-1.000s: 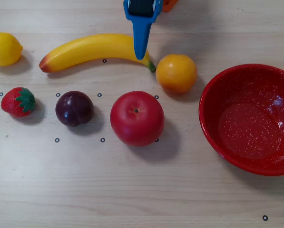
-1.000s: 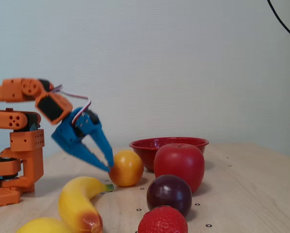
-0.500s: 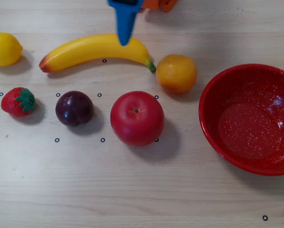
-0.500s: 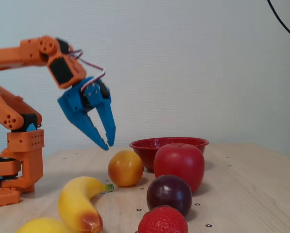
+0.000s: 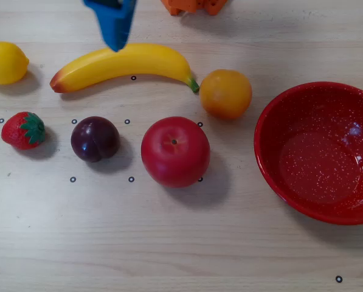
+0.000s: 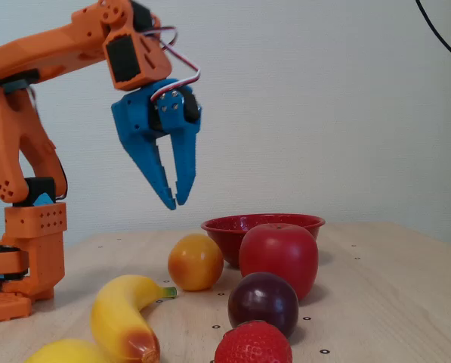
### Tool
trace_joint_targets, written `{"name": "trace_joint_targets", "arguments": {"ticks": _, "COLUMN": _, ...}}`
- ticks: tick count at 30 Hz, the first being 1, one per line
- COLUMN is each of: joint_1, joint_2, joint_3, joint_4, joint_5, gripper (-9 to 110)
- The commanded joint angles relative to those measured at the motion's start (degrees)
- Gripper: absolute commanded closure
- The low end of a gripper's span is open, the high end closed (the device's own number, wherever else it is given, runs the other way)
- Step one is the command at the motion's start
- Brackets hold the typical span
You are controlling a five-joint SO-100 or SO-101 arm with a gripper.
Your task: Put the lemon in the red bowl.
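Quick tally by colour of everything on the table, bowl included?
Yellow: 2, lemon and banana
Orange: 1, orange fruit
Red: 3, apple, strawberry, red bowl
Purple: 1, plum
Total: 7

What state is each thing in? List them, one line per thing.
gripper: shut, empty, raised above the table, fingers pointing down.
lemon: lying on the table, untouched, far left in the overhead view.
red bowl: upright, empty.
banana: lying flat.
orange fruit: resting beside the banana's stem end.
red apple: upright, stem dimple up.
plum: resting on the table.
strawberry: lying on its side.
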Motion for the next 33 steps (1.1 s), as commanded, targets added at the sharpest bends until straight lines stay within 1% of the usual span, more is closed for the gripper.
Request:
{"name": "trace_joint_targets", "arguments": {"ticks": 1, "joint_1": -4.0, "joint_2": -1.1, "joint_3": -9.1, "joint_4": 1.1, "joint_5": 2.9, "gripper": 101}}
{"name": "trace_joint_targets", "arguments": {"ticks": 9, "joint_1": -12.5, "joint_2": -15.3, "joint_3": -23.6, "joint_4": 4.7, "joint_5": 11.4, "gripper": 101}}
{"name": "trace_joint_targets", "arguments": {"ticks": 12, "joint_1": -15.4, "joint_2": -20.6, "joint_3": -28.7, "joint_4": 6.9, "joint_5": 13.0, "gripper": 101}}
{"name": "trace_joint_targets", "arguments": {"ticks": 21, "joint_1": -21.1, "joint_2": -32.9, "joint_3": -43.2, "joint_4": 14.9, "joint_5": 20.8, "gripper": 101}}
{"name": "trace_joint_targets", "arguments": {"ticks": 24, "joint_1": -22.7, "joint_2": -35.7, "joint_3": -46.9, "joint_4": 15.9, "joint_5": 24.3, "gripper": 101}}
{"name": "trace_joint_targets", "arguments": {"ticks": 33, "joint_1": -27.9, "joint_2": -40.8, "joint_3": -52.6, "joint_4": 17.4, "joint_5": 39.9, "gripper": 101}}
